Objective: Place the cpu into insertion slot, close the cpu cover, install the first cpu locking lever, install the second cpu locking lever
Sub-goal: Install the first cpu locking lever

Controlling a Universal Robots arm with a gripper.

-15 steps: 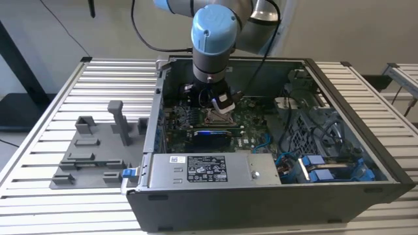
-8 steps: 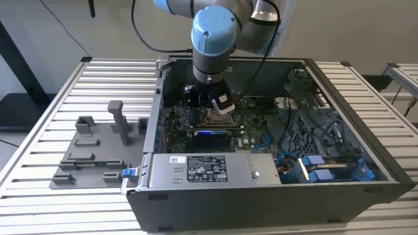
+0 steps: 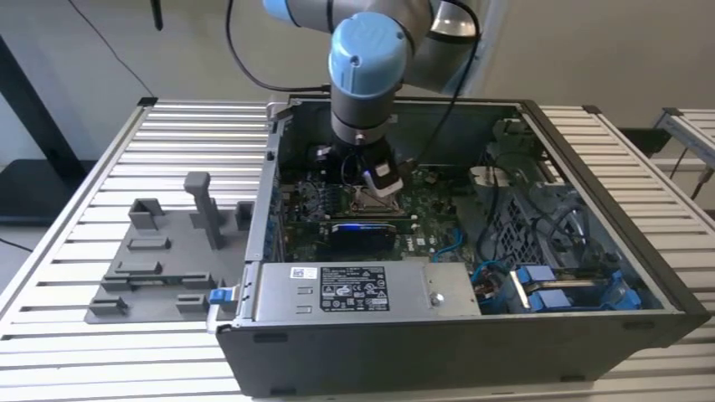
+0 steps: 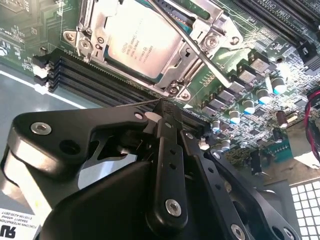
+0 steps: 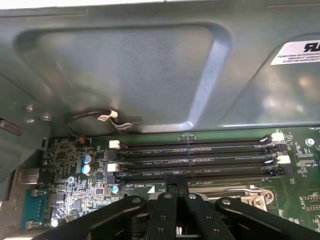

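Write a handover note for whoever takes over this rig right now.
Pincer: shut, nothing seen in it, tip close beside the slot rim.
Cpu: seated in the slot, with the cover down over it.
Lever: one rod slants across the cover's corner; I cannot tell whether it is latched.
Done: cpu placed, cover closed.
Left: both levers, neither seen locked.
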